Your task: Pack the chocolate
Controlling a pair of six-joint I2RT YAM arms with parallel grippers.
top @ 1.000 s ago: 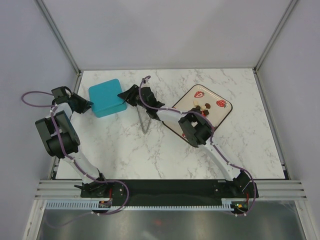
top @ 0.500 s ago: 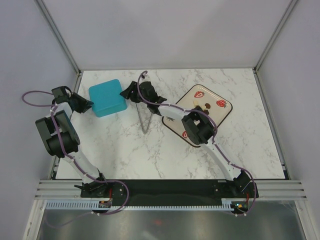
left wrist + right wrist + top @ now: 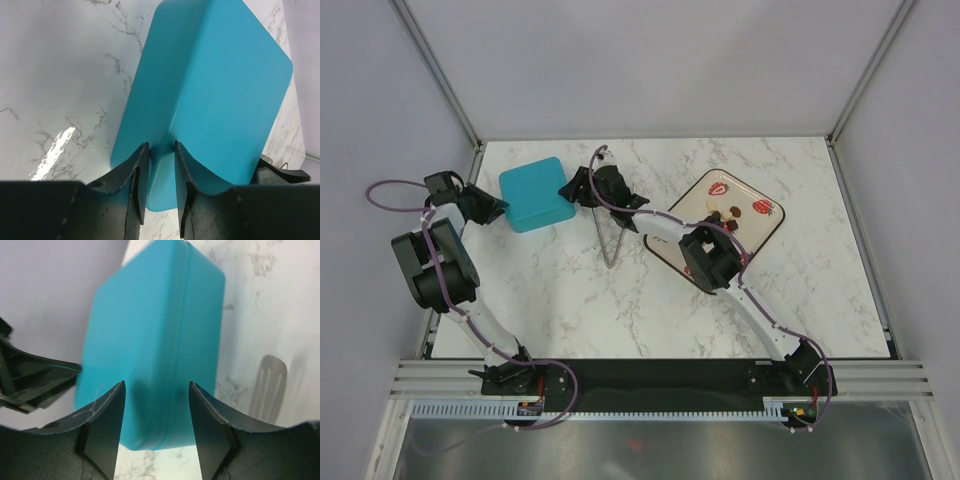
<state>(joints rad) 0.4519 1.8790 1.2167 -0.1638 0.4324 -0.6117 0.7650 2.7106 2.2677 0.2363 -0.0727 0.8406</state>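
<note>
This is a robotics lab test cell rather than a home or shop. A marble-patterned table (image 3: 570,300) is boxed in by plain pale panels (image 3: 650,70) on aluminium posts (image 3: 438,75). Along its near edge a metal rail (image 3: 660,377) carries the bolted left arm (image 3: 435,265) and right arm (image 3: 760,315).

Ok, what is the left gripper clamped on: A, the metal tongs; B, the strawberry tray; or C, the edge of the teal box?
C: the left wrist view shows the left gripper with its fingers pinched on a thin edge of the teal box, while the tongs lie loose, well away from it.
</note>
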